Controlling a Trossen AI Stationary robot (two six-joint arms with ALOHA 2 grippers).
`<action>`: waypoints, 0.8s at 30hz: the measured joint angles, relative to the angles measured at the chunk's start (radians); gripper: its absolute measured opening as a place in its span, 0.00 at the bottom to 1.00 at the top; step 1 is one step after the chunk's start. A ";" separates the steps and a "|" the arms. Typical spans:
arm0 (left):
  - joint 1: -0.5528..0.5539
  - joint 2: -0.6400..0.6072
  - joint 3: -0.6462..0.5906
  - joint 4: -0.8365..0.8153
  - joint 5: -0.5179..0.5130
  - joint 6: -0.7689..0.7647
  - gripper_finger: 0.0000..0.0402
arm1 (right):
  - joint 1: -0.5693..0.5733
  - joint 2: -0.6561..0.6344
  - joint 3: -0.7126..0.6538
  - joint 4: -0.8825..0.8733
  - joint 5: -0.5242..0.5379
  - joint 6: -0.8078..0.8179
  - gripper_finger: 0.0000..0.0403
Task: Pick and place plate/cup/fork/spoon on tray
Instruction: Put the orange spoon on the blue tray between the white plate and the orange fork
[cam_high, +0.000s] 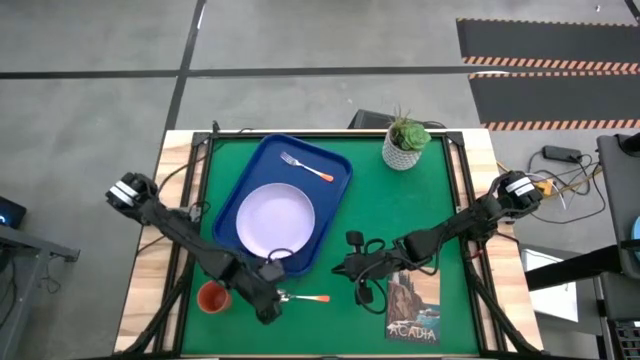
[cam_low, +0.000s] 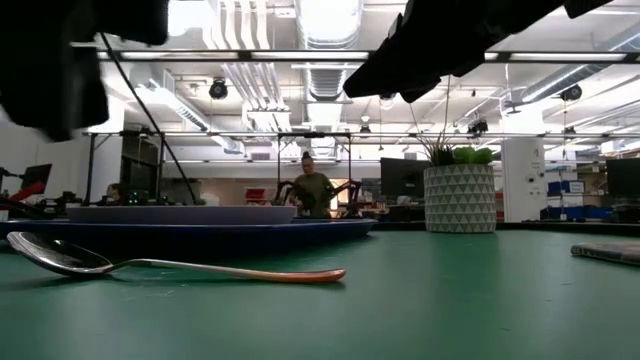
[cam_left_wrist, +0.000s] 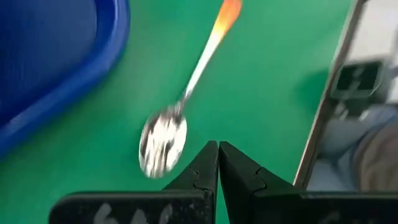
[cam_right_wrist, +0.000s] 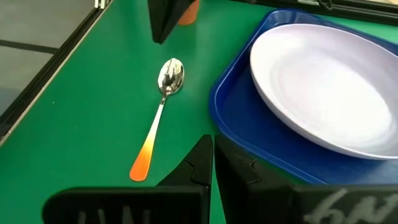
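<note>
I count 1 tray (cam_high: 335, 170), 1 plate (cam_high: 275, 219), 1 fork (cam_high: 306, 166), 1 spoon (cam_high: 303, 297), 1 cup (cam_high: 212, 298).
Tray holds plate + fork; fork at far end, plate near end.
Spoon on green mat (cam_high: 420, 210) just outside tray's near edge, bowl toward L gripper (cam_high: 268, 308).
Cup on mat, near-left corner, beside L arm.
L gripper fingers pressed together, empty, next to spoon bowl.
R gripper (cam_high: 347, 266) fingers together too, empty, right of tray.
</note>
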 joint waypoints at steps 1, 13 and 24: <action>-0.007 0.014 0.021 -0.036 0.010 -0.003 0.00 | 0.000 0.000 0.001 0.003 0.000 0.000 0.02; -0.028 0.048 0.117 -0.155 -0.004 0.004 0.00 | 0.014 0.021 0.002 0.092 0.000 0.064 0.02; -0.030 0.027 0.115 -0.152 -0.079 -0.001 0.00 | 0.037 0.214 0.139 0.153 -0.017 0.027 0.02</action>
